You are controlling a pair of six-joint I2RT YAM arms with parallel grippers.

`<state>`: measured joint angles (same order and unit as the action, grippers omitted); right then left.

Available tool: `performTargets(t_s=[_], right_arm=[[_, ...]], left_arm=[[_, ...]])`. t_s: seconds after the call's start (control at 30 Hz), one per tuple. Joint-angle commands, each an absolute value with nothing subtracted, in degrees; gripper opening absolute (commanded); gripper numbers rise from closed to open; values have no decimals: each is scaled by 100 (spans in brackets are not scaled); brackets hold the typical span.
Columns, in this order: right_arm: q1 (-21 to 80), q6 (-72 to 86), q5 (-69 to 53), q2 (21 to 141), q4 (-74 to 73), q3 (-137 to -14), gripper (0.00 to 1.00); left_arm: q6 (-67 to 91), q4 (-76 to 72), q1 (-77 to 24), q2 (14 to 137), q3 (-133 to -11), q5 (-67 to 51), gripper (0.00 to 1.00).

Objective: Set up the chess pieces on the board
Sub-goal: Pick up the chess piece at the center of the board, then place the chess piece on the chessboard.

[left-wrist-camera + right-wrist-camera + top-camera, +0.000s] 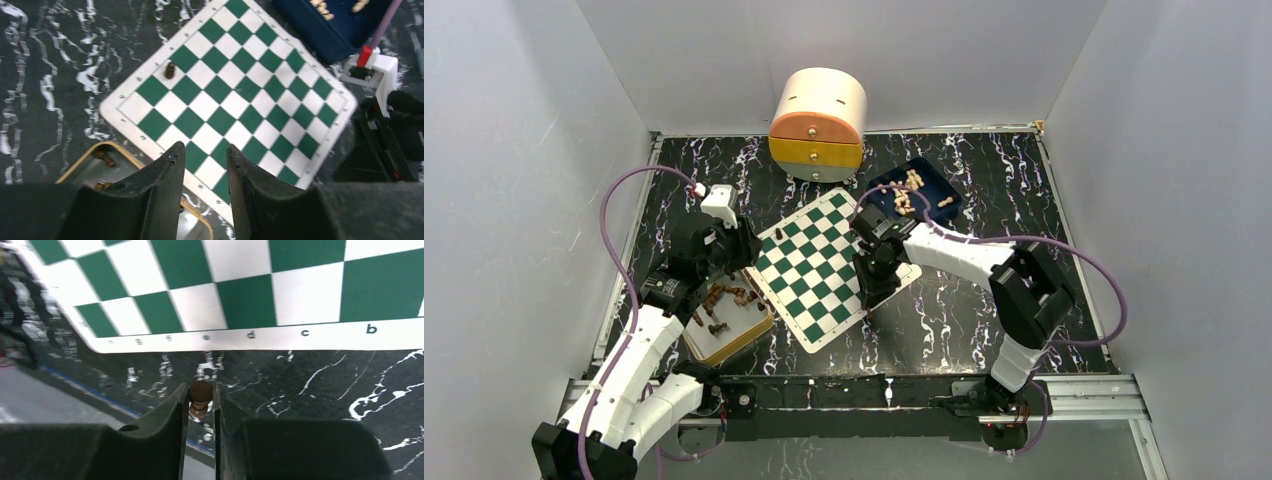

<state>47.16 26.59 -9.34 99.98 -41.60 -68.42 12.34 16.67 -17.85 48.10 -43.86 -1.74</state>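
The green and white board [824,265] lies at an angle in the middle of the table. My right gripper [201,392] is shut on a dark brown chess piece [201,396], its round head pinched between the fingertips. It hangs over the black table just off the board's lettered edge [250,335]. My left gripper [205,150] stands open with nothing in it, high above the table just off the board's left corner, past the far end of the tan-rimmed tray [85,167]. One dark piece [170,70] stands on the board [235,90] near its left border. Several dark pieces [724,297] lie in that tray.
A blue tray [929,200] with several pale pieces [909,190] sits past the board's far right side. A round orange and yellow drawer unit [819,125] stands at the back. The right arm's wrist [375,70] shows at the right of the left wrist view.
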Motion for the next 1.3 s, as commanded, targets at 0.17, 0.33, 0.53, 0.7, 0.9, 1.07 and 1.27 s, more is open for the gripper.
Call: performTargets(t_s=[0.17,0.33,0.53,0.7,0.9,1.07,1.27], right_arm=[[3910,5413,-2921,8758,-1205,-6352,23],[3855,7252,-2584,8328,1023,-5713,23],[3870,8732,-1960,8119,2208,-5301,23],[3874,9165,-1431,7978,2687,-5142,23],[3936,9394,-1115,7962,2865,-5133,23],[3956,9441,-1177,8125,2973,-5222,23],[4025,9518,-1141,8208,3134,-5195,22]], left_arm=[[2877,857,-1798,4586,-4584,-1823,37],[3614,162,-1800,4531,-4442,-2267,43],[4184,-992,-1797,4601,-3962,-2416,48],[4495,-1990,-1862,4959,-3595,-2360,48],[4551,-2499,-2160,5411,-3662,-2334,49],[4413,-2697,-2421,5589,-3801,-2238,50],[4320,-2718,-2511,5725,-3904,-2071,50]])
